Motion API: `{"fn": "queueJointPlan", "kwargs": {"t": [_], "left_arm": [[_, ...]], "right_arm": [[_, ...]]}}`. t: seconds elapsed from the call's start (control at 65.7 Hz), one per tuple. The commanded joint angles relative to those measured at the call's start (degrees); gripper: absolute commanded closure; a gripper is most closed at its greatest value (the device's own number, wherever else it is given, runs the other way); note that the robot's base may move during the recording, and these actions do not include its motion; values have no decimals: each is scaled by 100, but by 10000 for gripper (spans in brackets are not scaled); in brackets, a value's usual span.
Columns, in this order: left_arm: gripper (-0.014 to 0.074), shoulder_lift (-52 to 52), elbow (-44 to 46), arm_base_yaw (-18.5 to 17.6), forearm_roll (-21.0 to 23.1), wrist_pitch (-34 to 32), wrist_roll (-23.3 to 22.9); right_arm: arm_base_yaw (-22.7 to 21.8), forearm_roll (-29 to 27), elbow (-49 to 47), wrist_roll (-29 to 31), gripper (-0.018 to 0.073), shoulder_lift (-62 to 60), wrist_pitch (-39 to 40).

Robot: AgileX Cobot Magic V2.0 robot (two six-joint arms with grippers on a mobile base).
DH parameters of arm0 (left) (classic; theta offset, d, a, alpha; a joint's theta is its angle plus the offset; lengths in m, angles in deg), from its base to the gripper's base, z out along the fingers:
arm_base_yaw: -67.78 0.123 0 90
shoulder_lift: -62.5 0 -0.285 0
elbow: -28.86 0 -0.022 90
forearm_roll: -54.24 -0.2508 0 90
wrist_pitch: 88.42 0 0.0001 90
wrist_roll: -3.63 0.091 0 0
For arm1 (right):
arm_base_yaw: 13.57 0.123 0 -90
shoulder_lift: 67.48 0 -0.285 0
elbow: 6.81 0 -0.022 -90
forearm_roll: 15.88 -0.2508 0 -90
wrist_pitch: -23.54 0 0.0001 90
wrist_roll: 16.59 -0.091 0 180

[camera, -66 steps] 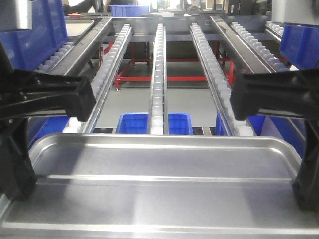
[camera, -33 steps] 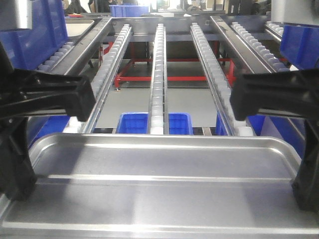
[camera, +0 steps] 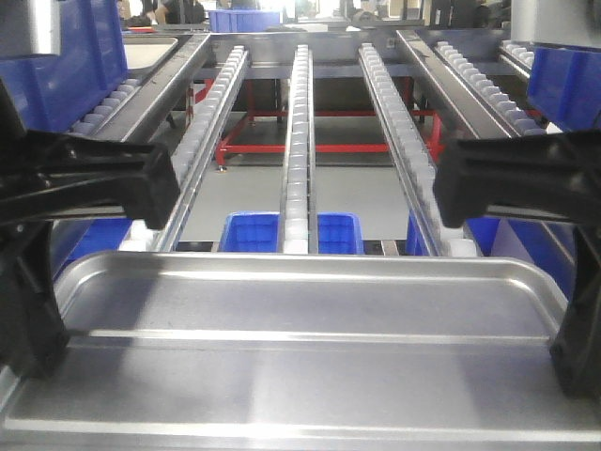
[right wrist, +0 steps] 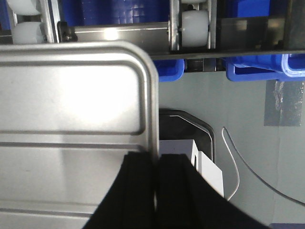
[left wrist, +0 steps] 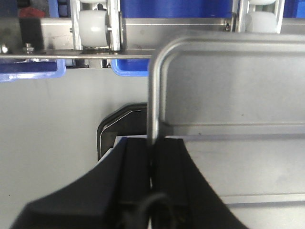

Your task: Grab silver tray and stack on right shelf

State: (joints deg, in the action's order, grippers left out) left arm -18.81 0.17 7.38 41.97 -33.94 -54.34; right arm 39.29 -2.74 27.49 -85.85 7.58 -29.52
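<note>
The silver tray (camera: 300, 310) lies level and wide across the front view, with two raised ridges on its floor. My left gripper (camera: 33, 352) is shut on its left rim. My right gripper (camera: 575, 362) is shut on its right rim. In the left wrist view the gripper (left wrist: 152, 143) pinches the tray's (left wrist: 228, 86) thin rim just below a rounded corner. In the right wrist view the gripper (right wrist: 156, 160) pinches the tray's (right wrist: 71, 105) rim the same way. The tray's far edge sits just short of the shelf's roller rails (camera: 299, 141), whose front rollers (left wrist: 91, 27) (right wrist: 194, 27) show beyond it.
Blue bins (camera: 249, 230) sit on the floor under the rack. More blue bins stand on the side lanes at left (camera: 84, 56) and right (camera: 563, 85). A dull tray (camera: 150, 52) lies far left. A red frame (camera: 282, 148) stands below the rails.
</note>
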Motion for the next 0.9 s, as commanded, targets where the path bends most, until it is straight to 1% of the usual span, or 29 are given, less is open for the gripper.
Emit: {"fn": "queueJointPlan", "kwargs": {"t": [0.0,0.883], "left_arm": [[697,152,153,-43,-122,130,47],[697,152,153,-43,-122,130,47]], "right_arm": [[-21,284,-146,40,487,-95,-33],[-21,284,-146,40,487,-95,-33]]}}
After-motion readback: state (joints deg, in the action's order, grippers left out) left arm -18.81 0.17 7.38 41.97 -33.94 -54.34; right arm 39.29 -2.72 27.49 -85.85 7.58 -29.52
